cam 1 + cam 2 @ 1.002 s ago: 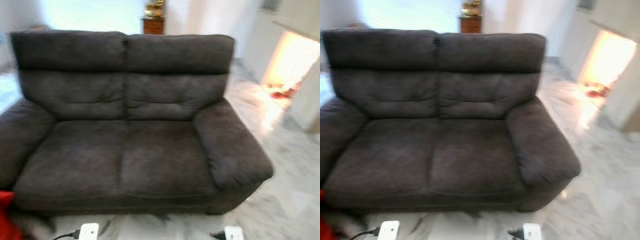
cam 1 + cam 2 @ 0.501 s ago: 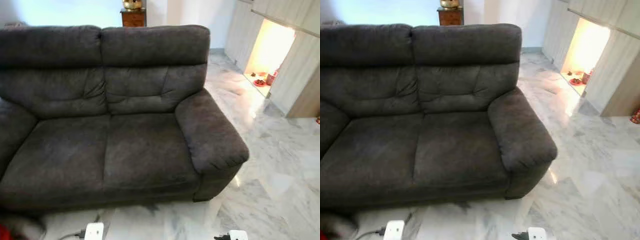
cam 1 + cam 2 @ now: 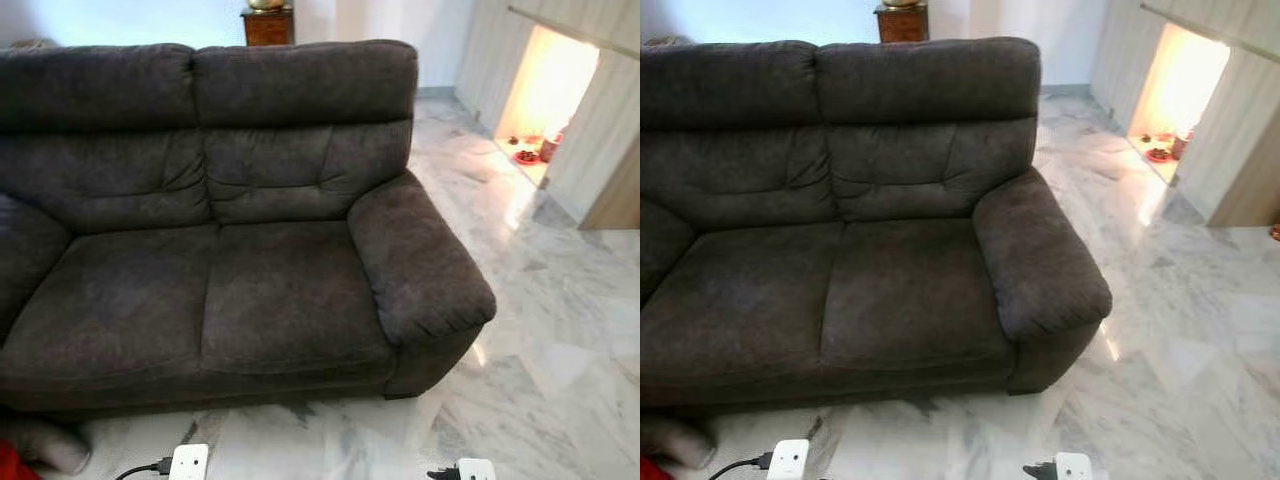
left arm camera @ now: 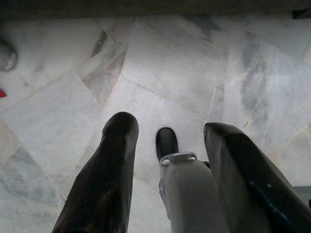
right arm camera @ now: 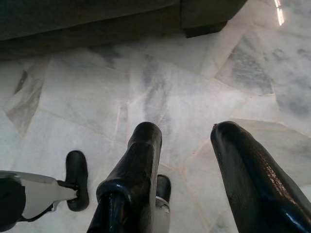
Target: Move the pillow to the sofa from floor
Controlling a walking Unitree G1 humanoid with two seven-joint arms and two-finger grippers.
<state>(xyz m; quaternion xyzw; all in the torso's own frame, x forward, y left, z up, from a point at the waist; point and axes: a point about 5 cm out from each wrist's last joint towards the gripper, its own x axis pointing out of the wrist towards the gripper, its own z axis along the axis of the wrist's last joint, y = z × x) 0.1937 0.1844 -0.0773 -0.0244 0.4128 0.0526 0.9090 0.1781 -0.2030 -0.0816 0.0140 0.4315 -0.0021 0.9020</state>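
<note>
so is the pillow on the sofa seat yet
No, the sofa seat cushions are bare, with nothing lying on them.

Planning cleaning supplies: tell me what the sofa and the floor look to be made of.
Sofa: dark grey-brown fabric, likely microfibre or suede-like cloth; matte, softly mottled nap, tufted back.
Floor: polished marble or marble-look tile; white with grey veins, visible joints, glossy reflection of the lit alcove.

Sofa (image 3: 220,250) ahead on floor (image 3: 560,350); pillow (image 3: 12,464) at its left foot
</note>
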